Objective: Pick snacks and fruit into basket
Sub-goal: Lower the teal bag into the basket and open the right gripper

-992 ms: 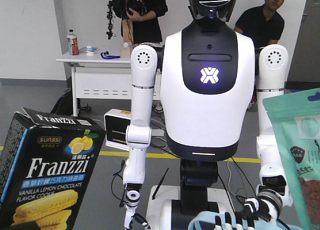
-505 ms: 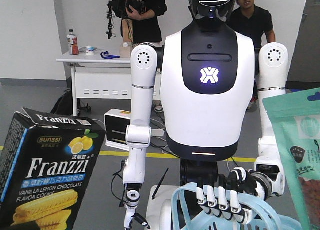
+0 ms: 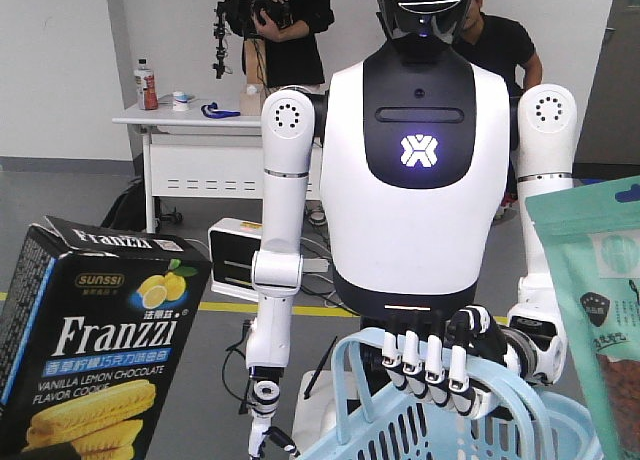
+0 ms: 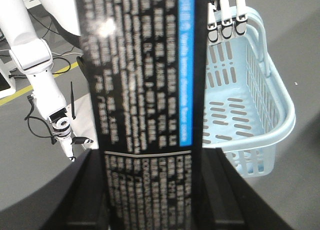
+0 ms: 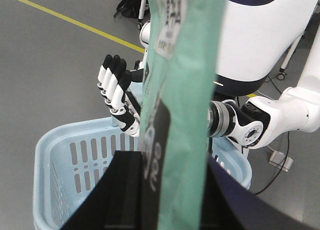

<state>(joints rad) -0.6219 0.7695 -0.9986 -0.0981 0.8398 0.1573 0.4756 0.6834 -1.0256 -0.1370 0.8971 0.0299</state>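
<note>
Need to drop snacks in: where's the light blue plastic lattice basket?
Front view, low right of centre: the basket hangs from the humanoid's hand, between the black Franzzi box and mint-green pouch.

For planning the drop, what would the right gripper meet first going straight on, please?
Probably the light blue plastic lattice basket, by the black-and-white robot hand gripping it; the mint-green pouch hides the line.

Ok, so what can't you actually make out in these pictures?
Left wrist view: the Franzzi box hides part of the basket; the box's small print is blurred.
Right wrist view: the green pouch is edge-on, so its front cannot be read, and it covers part of the basket's inside.
Front view: the bottom edge cuts off the basket floor; the right edge cuts the pouch.
</note>
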